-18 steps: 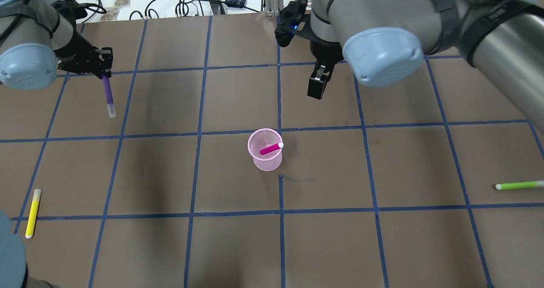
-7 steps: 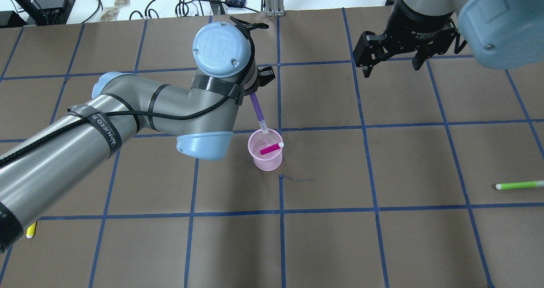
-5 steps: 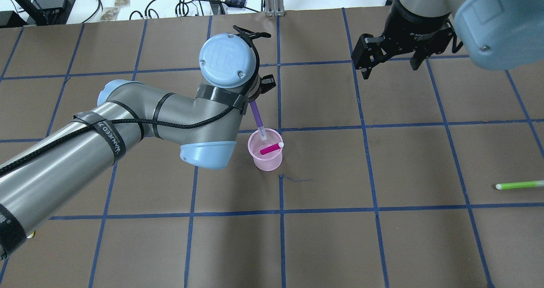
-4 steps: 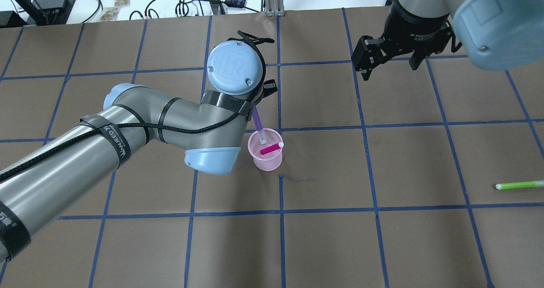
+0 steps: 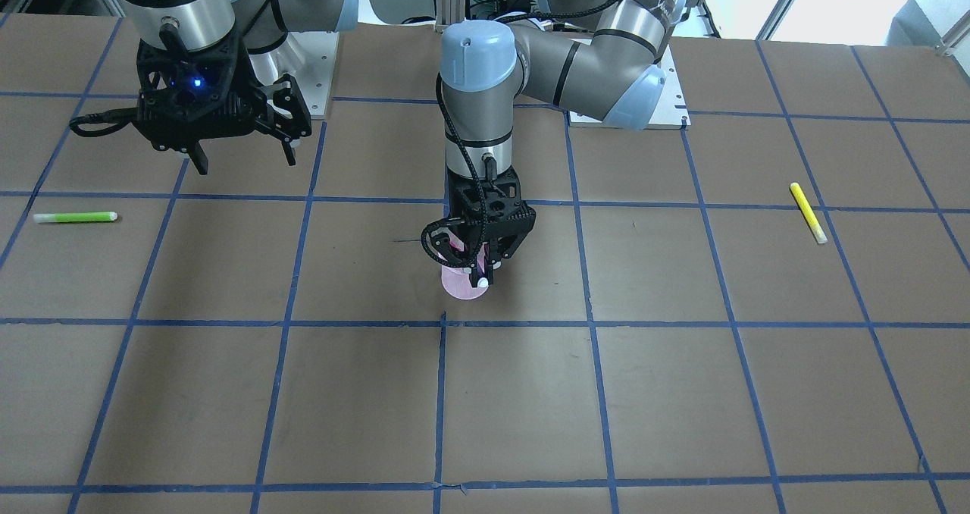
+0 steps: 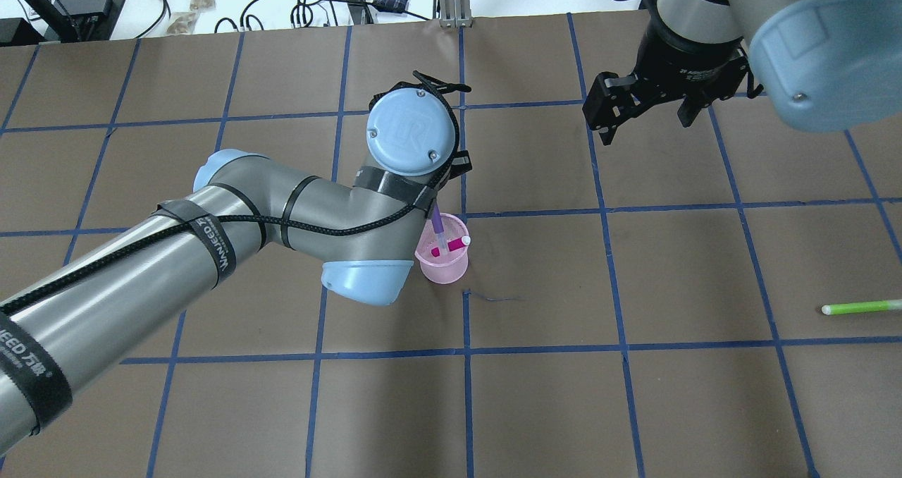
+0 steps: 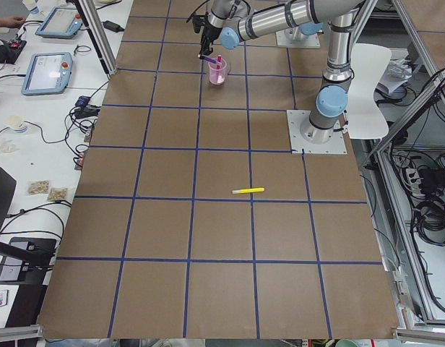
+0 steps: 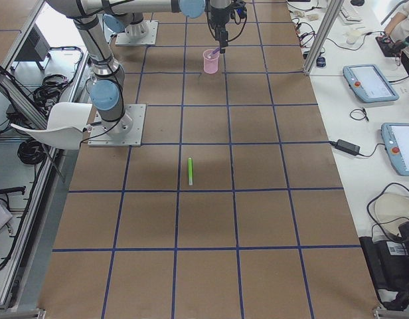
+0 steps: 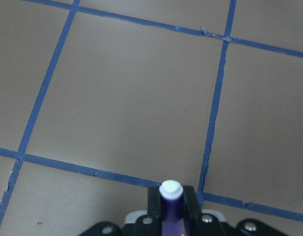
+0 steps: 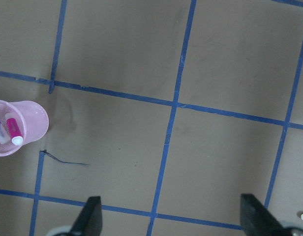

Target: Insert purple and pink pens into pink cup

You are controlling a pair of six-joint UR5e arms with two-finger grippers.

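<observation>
Your left end effector (image 5: 476, 265) is clamped on the slim purple pen (image 6: 437, 225), whose clear lower end dips inside the translucent pink mesh cup (image 6: 444, 270) at the middle of the brown paper-covered counter (image 6: 535, 393). The white-tipped pink pen (image 6: 451, 245) leans inside that cup. Your right end effector (image 5: 246, 164) hangs wide open and empty, well apart toward the far right.

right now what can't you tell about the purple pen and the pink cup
Left gripper: overhead view, its own wrist covers it; the clamp on the purple pen shows in the left wrist and front-facing views.
Pen depth in the pink cup: front-facing view, the gripper blocks the cup's inside; right wrist view, the left edge cuts the pen off.
Side views: cup and pen too small.
</observation>
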